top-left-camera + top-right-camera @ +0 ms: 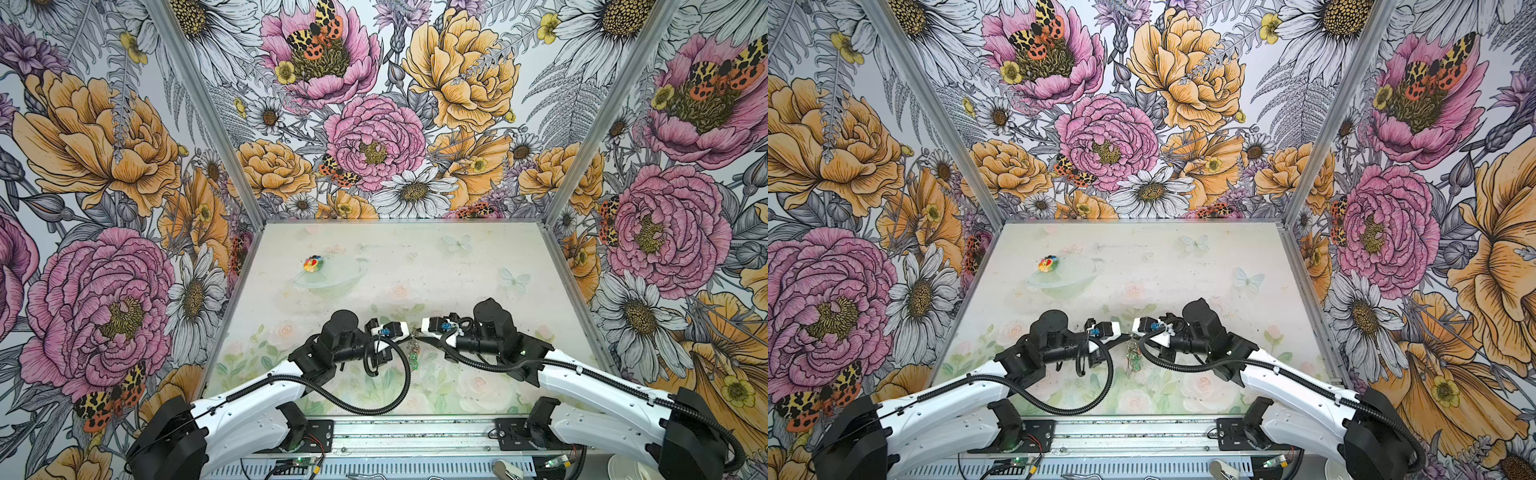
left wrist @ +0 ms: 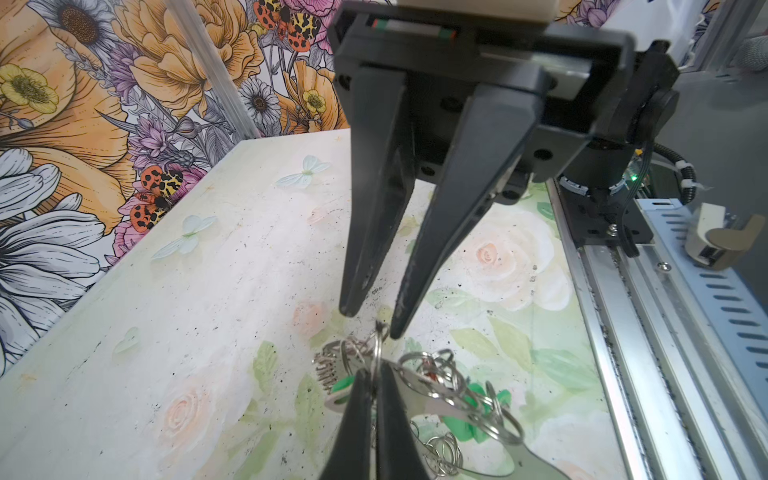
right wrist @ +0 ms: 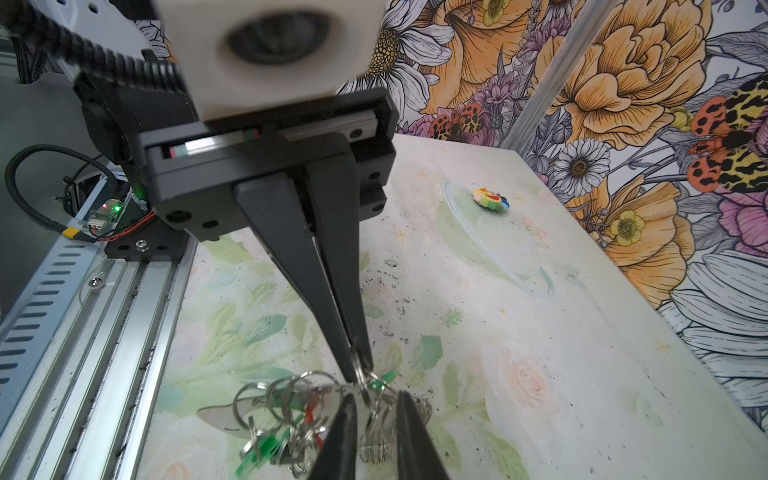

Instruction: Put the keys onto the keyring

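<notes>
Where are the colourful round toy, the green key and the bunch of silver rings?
colourful round toy point(image 3: 490, 199): right wrist view, on its middle.
green key point(image 2: 461, 428): left wrist view, on its plastic head.
silver rings point(image 3: 291, 395): right wrist view, on one ring's wire.
</notes>
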